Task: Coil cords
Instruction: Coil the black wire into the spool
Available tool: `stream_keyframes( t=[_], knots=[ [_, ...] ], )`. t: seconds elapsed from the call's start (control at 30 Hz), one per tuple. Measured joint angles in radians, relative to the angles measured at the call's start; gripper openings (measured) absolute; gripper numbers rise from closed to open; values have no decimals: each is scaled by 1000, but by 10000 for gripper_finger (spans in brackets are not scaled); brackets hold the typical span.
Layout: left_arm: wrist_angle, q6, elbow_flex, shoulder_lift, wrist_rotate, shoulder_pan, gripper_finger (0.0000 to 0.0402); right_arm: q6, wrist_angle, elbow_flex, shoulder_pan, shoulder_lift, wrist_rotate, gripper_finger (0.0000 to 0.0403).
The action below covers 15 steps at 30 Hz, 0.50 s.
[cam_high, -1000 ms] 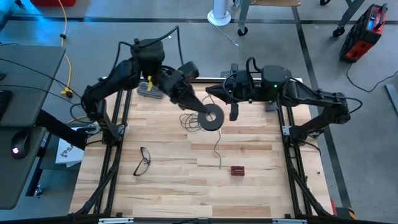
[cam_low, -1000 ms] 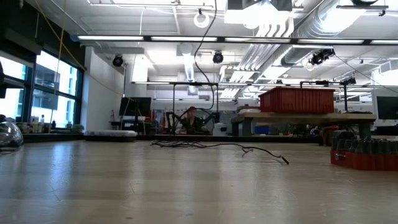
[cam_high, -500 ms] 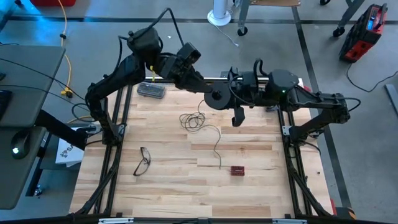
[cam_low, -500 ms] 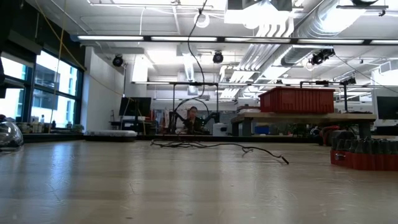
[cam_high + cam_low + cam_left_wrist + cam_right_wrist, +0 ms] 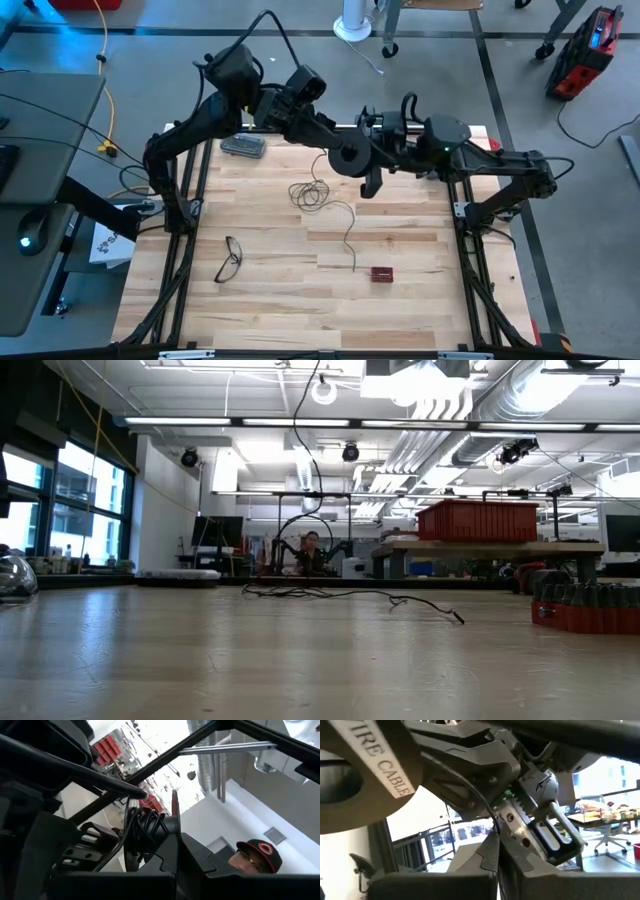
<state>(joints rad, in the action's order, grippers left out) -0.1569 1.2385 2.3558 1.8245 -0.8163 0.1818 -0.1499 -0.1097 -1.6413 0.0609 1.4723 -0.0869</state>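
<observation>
High view: the left hand (image 5: 338, 152), closed on the reel (image 5: 349, 158), holds it above the tabletop (image 5: 300, 290) in the upper middle of the frame. The right hand (image 5: 372, 185), pinched shut, hangs just beside it. The wire (image 5: 318, 195) lies loosely looped below them.

Low view: the wire (image 5: 340, 596) trails across mid-frame.

Right wrist view: the reel (image 5: 365, 780) fills the upper left.
</observation>
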Motion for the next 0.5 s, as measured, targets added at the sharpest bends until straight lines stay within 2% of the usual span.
stream_keyframes(
  t=[0.37,0.5],
  knots=[
    [133,-39,0,-4,30,66,0,-4,0,0,41,0,8,0],
    [135,-64,0,-23,30,107,0,-9,7,0,41,-7,8,0]
  ],
)
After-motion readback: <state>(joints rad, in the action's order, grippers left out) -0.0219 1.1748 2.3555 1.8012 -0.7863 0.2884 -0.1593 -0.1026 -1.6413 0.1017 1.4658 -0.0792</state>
